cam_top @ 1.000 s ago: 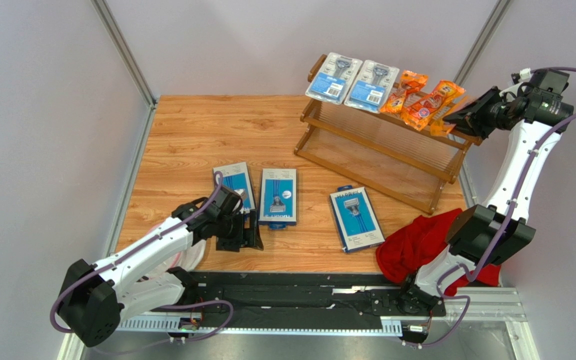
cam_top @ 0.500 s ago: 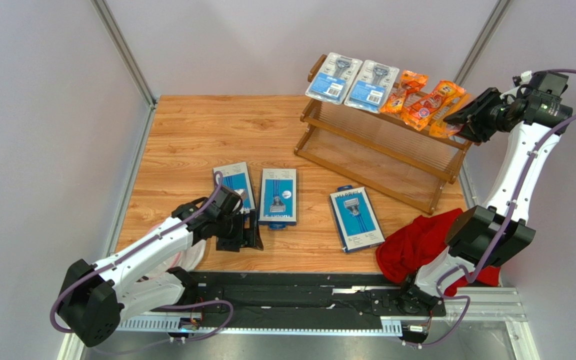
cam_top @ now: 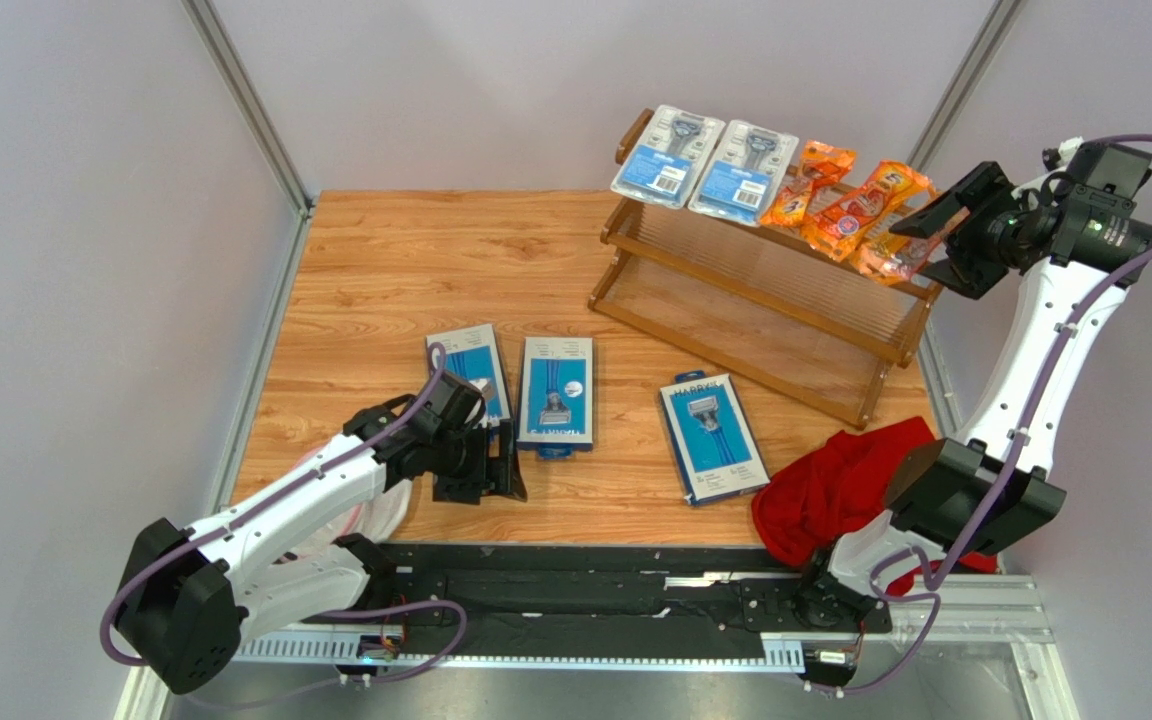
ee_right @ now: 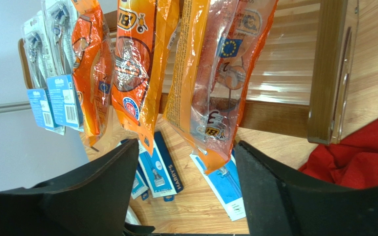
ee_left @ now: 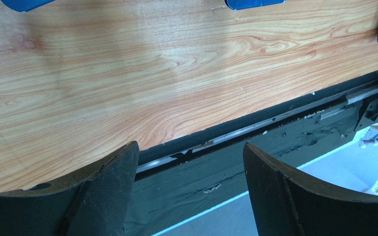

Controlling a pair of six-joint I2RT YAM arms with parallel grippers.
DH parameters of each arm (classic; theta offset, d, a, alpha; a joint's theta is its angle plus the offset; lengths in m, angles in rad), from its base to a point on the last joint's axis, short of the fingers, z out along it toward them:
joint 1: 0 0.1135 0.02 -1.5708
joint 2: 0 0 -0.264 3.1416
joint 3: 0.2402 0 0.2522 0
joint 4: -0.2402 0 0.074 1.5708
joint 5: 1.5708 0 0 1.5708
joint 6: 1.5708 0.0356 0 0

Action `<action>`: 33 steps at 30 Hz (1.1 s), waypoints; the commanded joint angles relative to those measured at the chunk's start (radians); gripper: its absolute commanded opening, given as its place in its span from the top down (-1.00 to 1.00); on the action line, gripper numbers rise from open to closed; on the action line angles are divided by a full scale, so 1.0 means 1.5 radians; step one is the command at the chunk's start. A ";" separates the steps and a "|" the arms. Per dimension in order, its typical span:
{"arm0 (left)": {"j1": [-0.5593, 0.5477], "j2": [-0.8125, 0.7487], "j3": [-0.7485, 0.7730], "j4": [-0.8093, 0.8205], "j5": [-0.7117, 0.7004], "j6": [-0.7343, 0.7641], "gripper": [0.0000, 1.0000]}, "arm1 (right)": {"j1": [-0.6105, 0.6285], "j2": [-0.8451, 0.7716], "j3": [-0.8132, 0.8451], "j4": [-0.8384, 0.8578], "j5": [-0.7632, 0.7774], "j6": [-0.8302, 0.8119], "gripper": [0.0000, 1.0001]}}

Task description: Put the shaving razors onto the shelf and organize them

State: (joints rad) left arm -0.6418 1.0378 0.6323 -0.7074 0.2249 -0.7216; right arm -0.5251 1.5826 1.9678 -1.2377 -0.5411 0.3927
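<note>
1. Left hand (ee_left: 188, 157), fingers apart and empty, hangs over the near edge of the surface (cam_top: 387, 270).
2. Three blue boxes (cam_top: 557, 393) lie flat mid-surface.
3. Shelf (cam_top: 778, 293) top tier holds two blister packs (cam_top: 668, 153) and orange bags (cam_top: 856, 207); right hand (ee_right: 185, 147) spread wide, just beside the bags.

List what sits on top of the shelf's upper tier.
On the shelf upper tier: two blister-pack razors at the left end and three orange razor bags toward the right. They cover the slats beneath, so anything under them is hidden.

Wide-spread gripper (ee_left: 190, 150) over table (ee_left: 176, 73) edge
</note>
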 commanded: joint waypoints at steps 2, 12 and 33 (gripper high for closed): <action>-0.003 -0.011 0.016 -0.006 0.005 0.012 -0.72 | -0.001 -0.043 -0.006 0.003 0.031 -0.003 -0.64; -0.004 -0.027 0.041 -0.028 -0.011 0.015 -0.75 | 0.000 -0.077 -0.004 0.003 0.043 0.001 -0.85; -0.004 -0.027 0.088 -0.035 -0.061 -0.004 -0.76 | 0.287 -0.319 -0.120 0.050 0.188 0.043 -0.96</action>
State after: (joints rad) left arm -0.6418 0.9932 0.7280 -0.7746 0.1474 -0.7197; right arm -0.1932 1.1160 1.8412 -1.2114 -0.3492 0.4221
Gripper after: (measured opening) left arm 0.881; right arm 0.978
